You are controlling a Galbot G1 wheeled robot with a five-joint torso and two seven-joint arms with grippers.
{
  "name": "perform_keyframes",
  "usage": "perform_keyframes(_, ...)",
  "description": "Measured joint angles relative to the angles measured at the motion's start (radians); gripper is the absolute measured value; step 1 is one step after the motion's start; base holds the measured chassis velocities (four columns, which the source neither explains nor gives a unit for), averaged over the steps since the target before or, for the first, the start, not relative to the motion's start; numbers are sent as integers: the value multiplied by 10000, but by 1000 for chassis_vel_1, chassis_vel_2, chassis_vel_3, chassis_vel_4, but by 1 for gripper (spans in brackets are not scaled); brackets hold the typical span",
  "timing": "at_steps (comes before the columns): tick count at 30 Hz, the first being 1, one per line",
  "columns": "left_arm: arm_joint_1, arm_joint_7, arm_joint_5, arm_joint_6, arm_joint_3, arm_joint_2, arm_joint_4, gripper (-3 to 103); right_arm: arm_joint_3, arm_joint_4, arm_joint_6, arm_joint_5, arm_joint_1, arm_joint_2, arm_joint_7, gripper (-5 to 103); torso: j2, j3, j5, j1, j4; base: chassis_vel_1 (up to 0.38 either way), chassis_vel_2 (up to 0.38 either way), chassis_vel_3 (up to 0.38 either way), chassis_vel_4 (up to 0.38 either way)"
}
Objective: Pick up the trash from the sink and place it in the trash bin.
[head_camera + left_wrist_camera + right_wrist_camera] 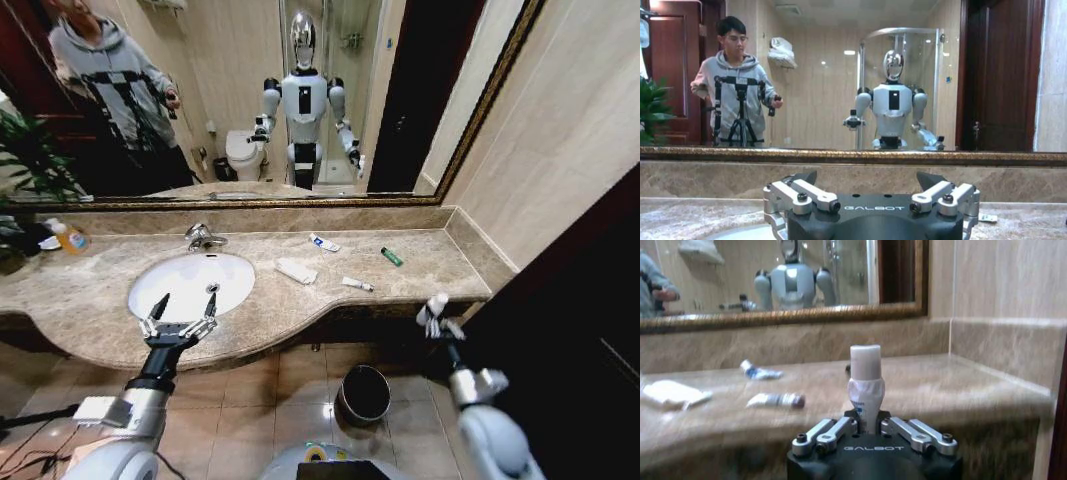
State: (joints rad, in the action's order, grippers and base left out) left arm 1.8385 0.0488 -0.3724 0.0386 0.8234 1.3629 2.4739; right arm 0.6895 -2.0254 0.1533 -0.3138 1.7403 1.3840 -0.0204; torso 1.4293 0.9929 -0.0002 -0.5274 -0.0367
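From the head view, the left gripper hovered with fingers spread over the near rim of the white oval sink. The right gripper clamped a white tube with a blue band upright, right of and above the dark grey round trash bin on the floor.

In the left wrist view, its fingers stood apart, empty.

In the right wrist view, the tube's long axis rose vertical, with more tubes on the beige marble worktop.

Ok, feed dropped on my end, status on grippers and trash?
Right gripper shut on a white tube, off the counter's front edge. Left gripper open over the sink. Trash bin on floor, path clear.
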Motion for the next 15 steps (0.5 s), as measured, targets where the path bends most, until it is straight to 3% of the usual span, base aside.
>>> perform_keyframes(2, 0, 0, 0, 0, 0, 0, 0, 100, -221, 829, 316, 342, -76, 305, -199, 13, 0, 1, -2, -1, -1, 0, 0, 0, 0)
perform_keyframes(9, 0, 0, 0, 0, 0, 0, 0, 100, -714, 3215, 496, 933, -984, 403, -364, 13, -2, 2, 2, -2, -1, 0, 0, 0, 0)
perform_keyframes(15, 1, 0, 0, 0, 1, 0, 0, 100, -964, 5404, 622, 2341, -2165, 384, -758, 13, -2, 2, 2, -2, -2, 0, 0, 0, 0)
